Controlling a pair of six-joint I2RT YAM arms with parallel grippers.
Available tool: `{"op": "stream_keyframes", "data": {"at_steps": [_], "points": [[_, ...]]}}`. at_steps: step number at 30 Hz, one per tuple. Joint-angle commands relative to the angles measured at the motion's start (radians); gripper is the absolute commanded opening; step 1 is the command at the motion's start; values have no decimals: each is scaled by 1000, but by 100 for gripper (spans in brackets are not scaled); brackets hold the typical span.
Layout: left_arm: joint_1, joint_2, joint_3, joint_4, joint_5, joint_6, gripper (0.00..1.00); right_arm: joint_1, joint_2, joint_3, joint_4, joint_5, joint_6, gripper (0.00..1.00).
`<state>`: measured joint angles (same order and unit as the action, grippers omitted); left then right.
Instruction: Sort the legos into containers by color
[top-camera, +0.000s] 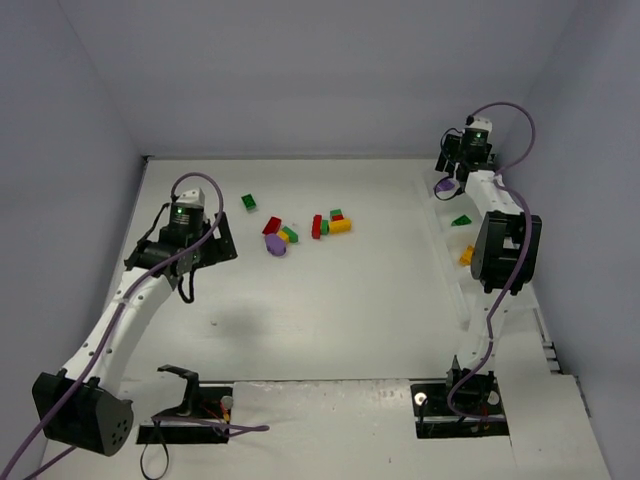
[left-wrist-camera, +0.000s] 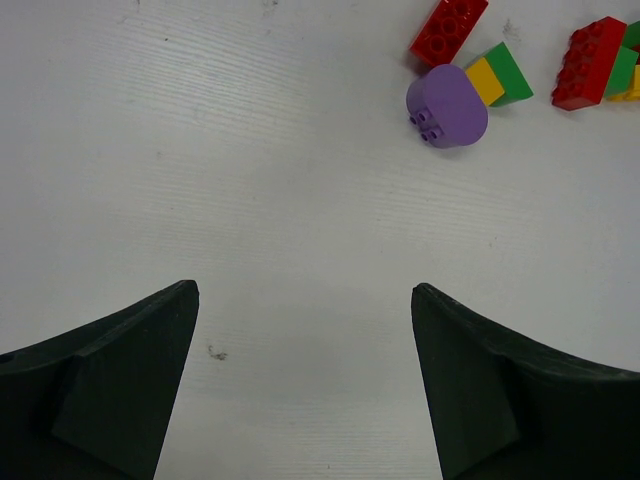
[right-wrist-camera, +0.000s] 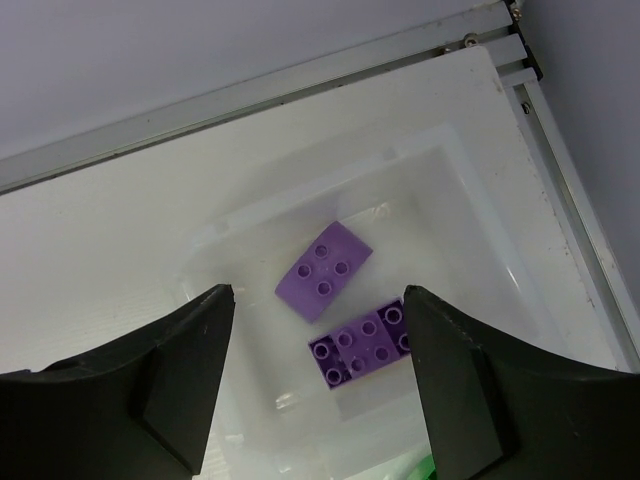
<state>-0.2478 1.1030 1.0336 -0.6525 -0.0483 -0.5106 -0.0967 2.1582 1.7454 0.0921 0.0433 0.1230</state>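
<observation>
White counter (top-camera: 360, 310) carries everything. Row of translucent containers (right-wrist-camera: 420, 230) runs along right edge. Above far compartment hovers right pincer (right-wrist-camera: 318, 292), spread, pinching nothing. Over bare counter at left, left pincer (left-wrist-camera: 303, 288) spread wide, empty. Loose legos (top-camera: 300, 232) clustered far centre: red, green, yellow, plus rounded purple piece (left-wrist-camera: 447, 105); lone green brick (top-camera: 248, 202) far-left of cluster. Two purple bricks (right-wrist-camera: 324, 270) lie in far compartment. Green wedge (top-camera: 461, 220) and orange brick (top-camera: 466, 256) sit in nearer compartments.

My table (top-camera: 380, 310) is white and flat. Pale grey-blue walls (top-camera: 330, 70) stand around me on three sides. The light is soft.
</observation>
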Motion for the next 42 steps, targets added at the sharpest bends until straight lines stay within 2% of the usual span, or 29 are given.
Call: {"op": "stream_keyframes", "data": {"at_steps": [1, 6, 8, 14, 19, 23, 29, 36, 42], "points": [[-4, 12, 69, 68, 5, -17, 81, -1, -67, 36, 38, -13, -23, 66], [-4, 87, 112, 105, 14, -31, 81, 2, -208, -38, 31, -34, 16, 66], [-4, 122, 138, 137, 22, -42, 81, 5, -256, -76, 32, -92, 59, 66], [-2, 349, 252, 205, 5, -100, 81, 15, -434, -263, 41, -152, 184, 67], [-4, 526, 391, 247, -50, -163, 80, 45, -558, -408, 44, -186, 225, 67], [-4, 702, 499, 264, -99, -170, 74, 68, -639, -541, 41, -226, 240, 67], [-4, 915, 707, 226, -159, -163, 70, 126, -782, -653, 29, -255, 242, 67], [-2, 1095, 893, 200, -209, -141, 68, 195, -870, -739, -3, -276, 210, 67], [-2, 1201, 1010, 171, -256, -115, 57, 209, -945, -810, -12, -306, 201, 67]]}}
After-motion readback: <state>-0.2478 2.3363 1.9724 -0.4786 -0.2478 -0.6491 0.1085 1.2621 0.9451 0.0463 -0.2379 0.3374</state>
